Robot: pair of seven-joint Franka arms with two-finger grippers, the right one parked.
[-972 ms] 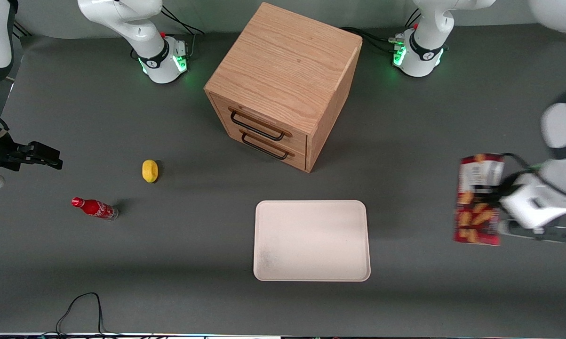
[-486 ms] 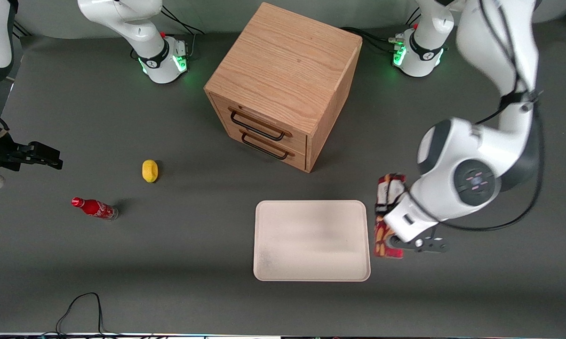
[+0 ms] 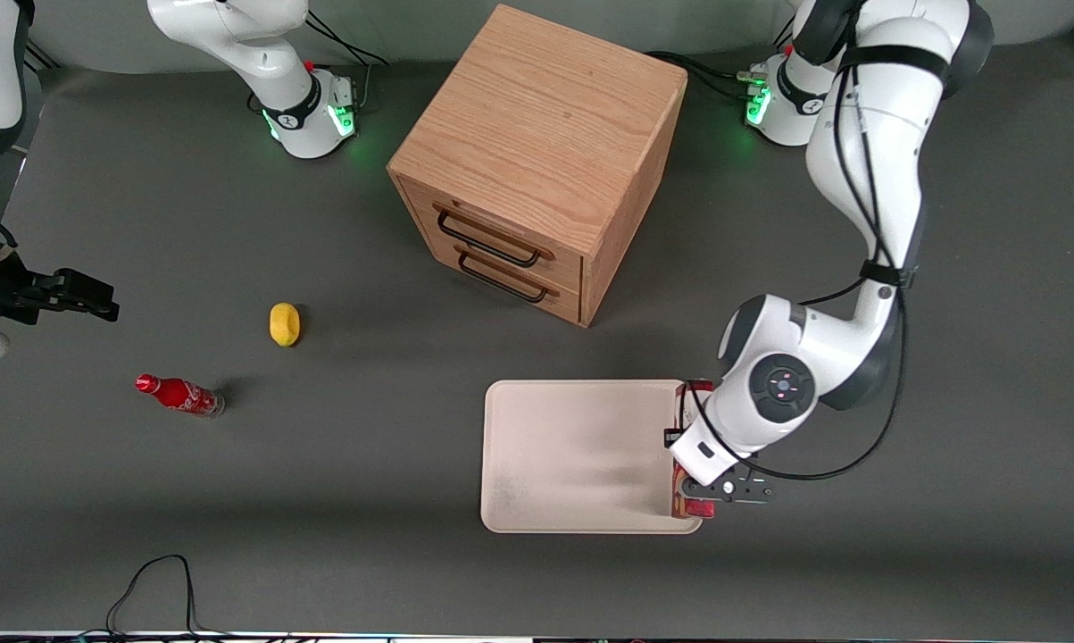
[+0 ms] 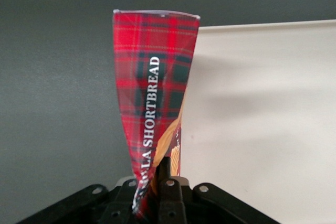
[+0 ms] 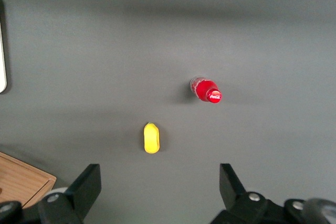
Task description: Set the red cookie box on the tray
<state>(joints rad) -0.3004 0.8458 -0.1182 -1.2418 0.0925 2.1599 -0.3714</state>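
Observation:
The red cookie box (image 4: 155, 77), in red tartan with the word SHORTBREAD on its thin side, is pinched and creased between the fingers of my left gripper (image 4: 155, 174), which is shut on it. In the front view the box (image 3: 682, 394) shows edge-on, held on edge over the rim of the tray (image 3: 581, 446) at the side toward the working arm's end of the table. The gripper (image 3: 690, 489) is above that rim, and the arm's wrist covers most of the box. The pale tray (image 4: 262, 119) has nothing lying on its flat surface.
A wooden two-drawer cabinet (image 3: 537, 152) stands farther from the front camera than the tray. Toward the parked arm's end of the table lie a yellow lemon (image 3: 284, 323) and a small red soda bottle (image 3: 179, 395). A black cable (image 3: 157, 580) loops near the table's front edge.
My gripper has carried the box from the working arm's end of the table to the tray's rim. The box has turned from face-up to edge-on.

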